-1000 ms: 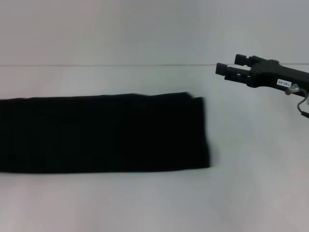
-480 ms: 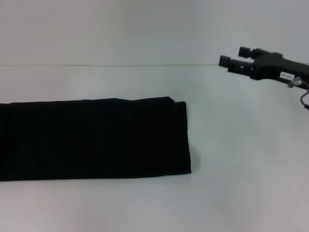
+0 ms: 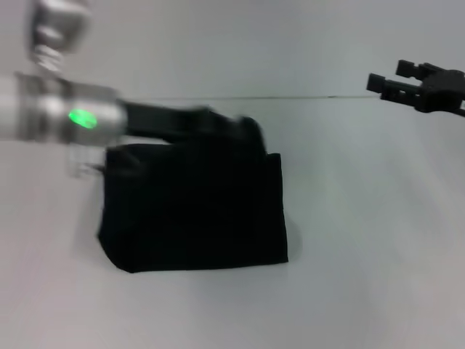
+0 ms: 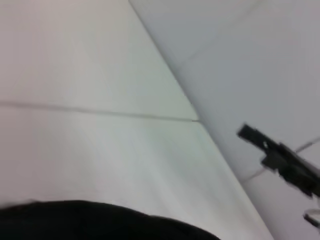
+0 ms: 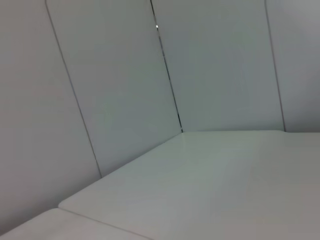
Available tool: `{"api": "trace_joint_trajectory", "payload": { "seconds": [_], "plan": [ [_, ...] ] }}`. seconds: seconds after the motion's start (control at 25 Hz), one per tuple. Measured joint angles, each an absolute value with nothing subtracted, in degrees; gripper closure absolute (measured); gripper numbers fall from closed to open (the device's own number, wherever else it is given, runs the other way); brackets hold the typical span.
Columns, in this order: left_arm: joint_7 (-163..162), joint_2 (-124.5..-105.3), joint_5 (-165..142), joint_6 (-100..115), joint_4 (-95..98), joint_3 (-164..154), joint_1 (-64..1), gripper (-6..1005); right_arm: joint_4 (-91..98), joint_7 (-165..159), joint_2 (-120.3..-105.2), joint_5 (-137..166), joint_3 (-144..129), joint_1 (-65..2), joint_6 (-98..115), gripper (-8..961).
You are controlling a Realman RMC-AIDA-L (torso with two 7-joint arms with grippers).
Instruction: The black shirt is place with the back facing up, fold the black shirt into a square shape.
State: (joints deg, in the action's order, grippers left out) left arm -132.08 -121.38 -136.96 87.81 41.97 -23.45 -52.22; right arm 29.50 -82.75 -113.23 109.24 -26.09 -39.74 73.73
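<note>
**Me:** Left gripper (image 3: 243,131) of mine sits at the far edge of the black shirt (image 3: 196,218), over its top layer near the right-hand corner. Motion smears it, so I cannot tell whether the fingers are pinched on cloth or parted.

**Partner:** And the other one?

**Me:** My right gripper (image 3: 392,83) hangs off to the right above the table (image 3: 363,291), well apart from the shirt, fingers parted and holding nothing.

**Partner:** How far along are we?

**Me:** Nearly done, I'd judge. The shirt lies near the table's middle as a compact, clearly oblong block. What's left looks like letting go and perhaps flattening the left side, which looks puffy.

**Partner:** Which way does it run?

**Me:** The long axis runs left to right now: clearly wider than deep, edges square to the table's back edge.
</note>
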Motion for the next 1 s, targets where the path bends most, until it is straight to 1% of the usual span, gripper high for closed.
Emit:
{"api": "trace_joint_trajectory", "payload": {
  "seconds": [0.04,0.08,0.28,0.36,0.48,0.52,0.6,0.68,0.72,0.8,0.92,1.0],
  "plan": [
    [-130.78,-123.28,-135.29,85.4,40.2,-24.77,-52.04,933,29.51,-82.75,-112.99,109.25,-26.09,-39.59,74.02,34],
    [-129.77,-124.14,-134.14,83.89,38.74,-25.58,-51.8,933,29.55,-82.75,-112.7,109.24,-26.11,-39.38,74.22,34],
    [-113.12,-124.02,-121.02,73.48,17.91,-26.57,-48.89,933,29.56,-82.73,-111.99,109.2,-25.97,-38.37,75.4,34],
    [-105.78,-124.56,-116.51,75.06,14.47,-26.51,-46.2,933,29.56,-82.85,-111.96,109.17,-26.02,-38.29,75.69,34],
    [-99.44,-124.35,-112.27,80.85,12.83,-26.49,-43.78,933,29.56,-84.49,-111.96,109.55,-26.41,-38.18,76.02,34],
    [-98.7,-124.07,-112.05,86.16,13.66,-26.92,-42.96,902,29.56,-85.31,-111.96,109.92,-26.55,-38.21,76.04,34],
    [-98.65,-123.96,-112.27,89.21,14.52,-27.28,-42.64,840,29.56,-88.25,-111.92,111.11,-27.19,-38.43,76.18,34],
    [-98.55,-123.87,-112.69,97.21,17.56,-28.62,-41.67,778,29.56,-92.35,-111.56,112.2,-28.42,-38.67,76.23,34],
    [-98.52,-123.84,-112.73,100.1,19.16,-29.24,-41.01,738,29.55,-97.47,-111.1,113.17,-30.18,-39.03,76.2,34],
    [-98.44,-123.79,-112.74,104.06,22.33,-30.12,-39.45,660,29.53,-99.88,-110.85,113.5,-31.08,-39.17,76.11,34],
    [-98.32,-123.23,-112.75,104.08,25.89,-29.76,-36.29,541,29.46,-105.78,-110.38,113.88,-33.62,-39.37,75.93,34],
    [-98.58,-122.12,-112.75,101.0,27.25,-28.19,-34.1,446,29.4,-108.38,-110.31,113.97,-34.9,-39.42,75.84,34]
  ]
}}
